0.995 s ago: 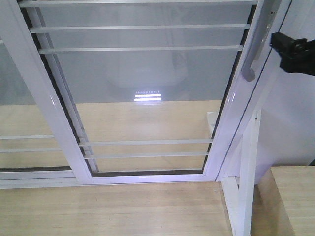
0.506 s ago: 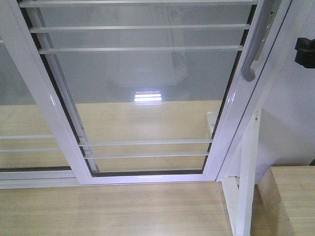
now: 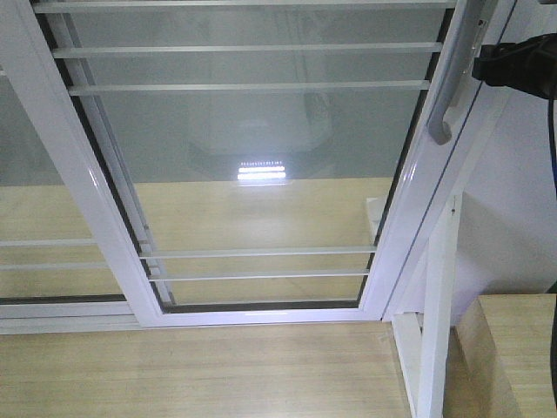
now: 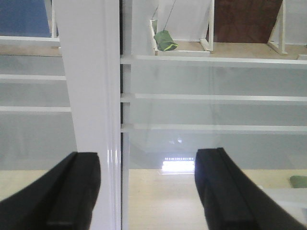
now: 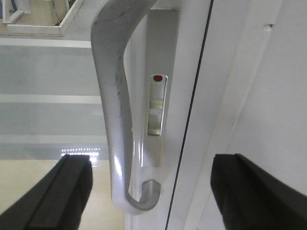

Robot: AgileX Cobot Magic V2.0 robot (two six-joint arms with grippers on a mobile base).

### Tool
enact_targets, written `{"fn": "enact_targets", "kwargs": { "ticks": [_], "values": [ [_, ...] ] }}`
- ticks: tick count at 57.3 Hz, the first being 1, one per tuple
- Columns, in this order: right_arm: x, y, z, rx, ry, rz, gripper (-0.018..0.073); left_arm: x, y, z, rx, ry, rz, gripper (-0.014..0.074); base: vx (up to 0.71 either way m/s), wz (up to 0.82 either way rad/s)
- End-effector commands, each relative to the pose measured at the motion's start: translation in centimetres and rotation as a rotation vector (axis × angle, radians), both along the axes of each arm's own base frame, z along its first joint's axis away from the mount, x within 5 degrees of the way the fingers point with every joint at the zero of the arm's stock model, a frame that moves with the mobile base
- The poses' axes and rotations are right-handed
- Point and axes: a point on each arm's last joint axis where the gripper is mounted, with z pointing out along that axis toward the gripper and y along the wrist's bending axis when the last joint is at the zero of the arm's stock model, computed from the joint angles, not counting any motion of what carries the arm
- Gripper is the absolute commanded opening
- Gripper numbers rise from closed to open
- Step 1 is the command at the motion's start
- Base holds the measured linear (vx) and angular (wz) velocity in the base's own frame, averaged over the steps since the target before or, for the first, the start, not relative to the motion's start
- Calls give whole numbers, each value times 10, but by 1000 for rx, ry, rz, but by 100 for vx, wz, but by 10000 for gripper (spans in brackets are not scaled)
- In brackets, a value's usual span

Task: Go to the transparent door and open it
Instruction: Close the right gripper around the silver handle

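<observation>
Pale wood floor (image 3: 174, 374) runs up to the door (image 3: 261, 131), which stands ahead with its clear glass, thin white bars (image 3: 244, 87) and glossy white frame. The grey handle (image 3: 444, 96) sits on its right upright. A slanted white post (image 3: 435, 331) stands just right of the door's lower corner, beside a wooden block (image 3: 513, 348).

Right pincer (image 5: 153, 191): wide open. Its two black fingers (image 5: 62, 191) stand well apart, with the handle (image 5: 115, 120) and its lower end between them. No contact with the handle is visible and nothing is held.

Left pincer (image 4: 146, 191): wide open and holding nothing. It faces the glass, and a white upright (image 4: 91, 96) rises just behind its left finger; whether they touch cannot be told.

View differences:
- The front view shows the right pincer (image 3: 518, 65) only as a black mass just right of the handle, with a dark cable (image 3: 550, 174) hanging below it; its opening cannot be judged there. The left pincer does not appear in it.
- Only the right wrist view shows the red dot in the slot of the latch plate (image 5: 157, 96) behind the handle.
- Only the left wrist view shows a green object (image 4: 165, 40) beyond the glass.
</observation>
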Motion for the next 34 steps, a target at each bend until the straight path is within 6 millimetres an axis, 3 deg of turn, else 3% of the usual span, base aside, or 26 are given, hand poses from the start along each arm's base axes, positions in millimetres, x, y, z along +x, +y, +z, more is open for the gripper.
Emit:
{"fn": "enact_targets", "kwargs": {
  "ticks": [1,11,17,24,34],
  "values": [
    [14,-1,28,-12,-157,-5,558,-1,0,22,-17,-124,11,542,0,0],
    [37,0,25,-8,-158,-5,557,-1,0,22,-18,-120,11,542,0,0],
    [47,12,24,-13,-160,28,551,-1,0,22,-18,-119,11,542,0,0],
    [54,27,23,-34,-164,75,539,-1,0,21,-18,-116,11,542,0,0],
    [60,31,17,-18,-174,76,522,-1,0,21,-18,-116,11,542,0,0]
  ]
}}
